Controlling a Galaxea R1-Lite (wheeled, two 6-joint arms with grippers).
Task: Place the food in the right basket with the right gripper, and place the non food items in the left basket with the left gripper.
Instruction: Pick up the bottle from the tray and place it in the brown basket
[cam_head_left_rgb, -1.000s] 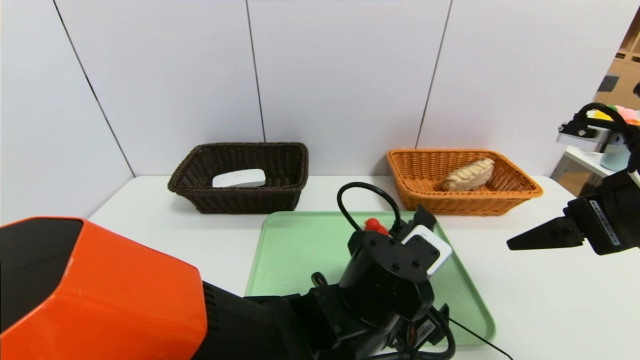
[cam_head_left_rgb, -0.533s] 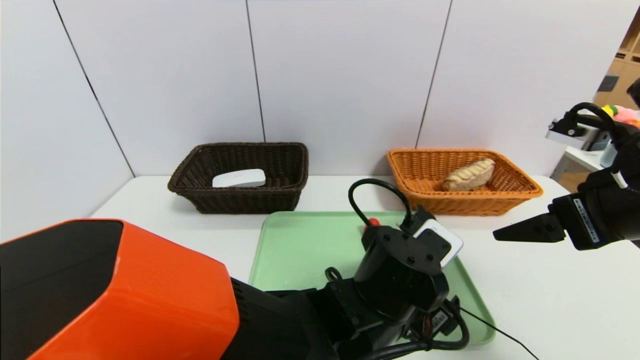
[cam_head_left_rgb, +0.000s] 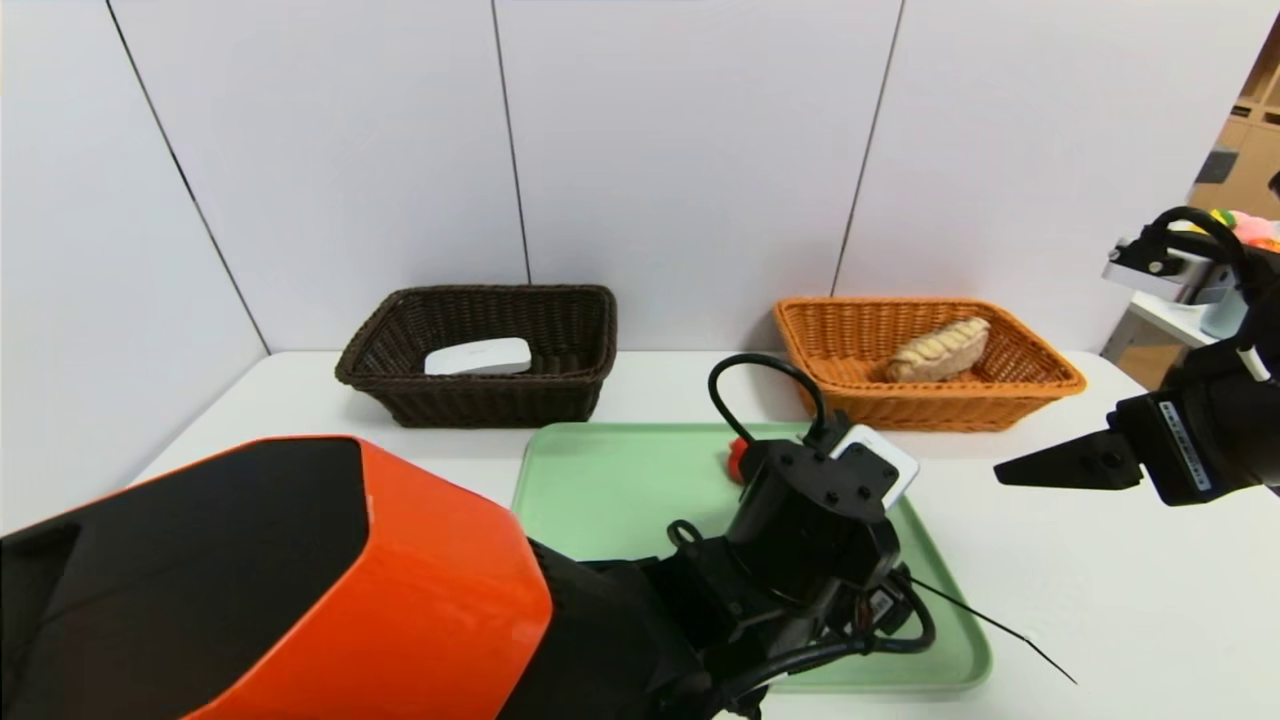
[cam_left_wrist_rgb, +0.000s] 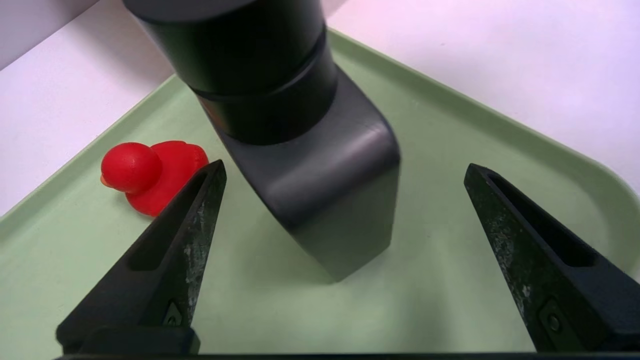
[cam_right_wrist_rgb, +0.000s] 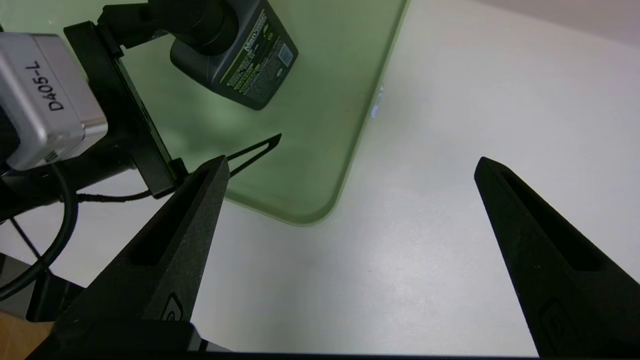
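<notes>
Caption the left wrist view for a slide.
The left gripper's open fingers straddle a black-capped dark bottle above the green tray, a red rubber duck beside one finger.

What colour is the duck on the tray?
Red, with an orange beak; best in the left wrist view.

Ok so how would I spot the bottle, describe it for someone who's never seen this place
On the white table sits a green tray. The bottle stands on it, between the open fingers of the left gripper. It is dark grey and black with a printed label, unlike the small red rubber duck nearby.
</notes>
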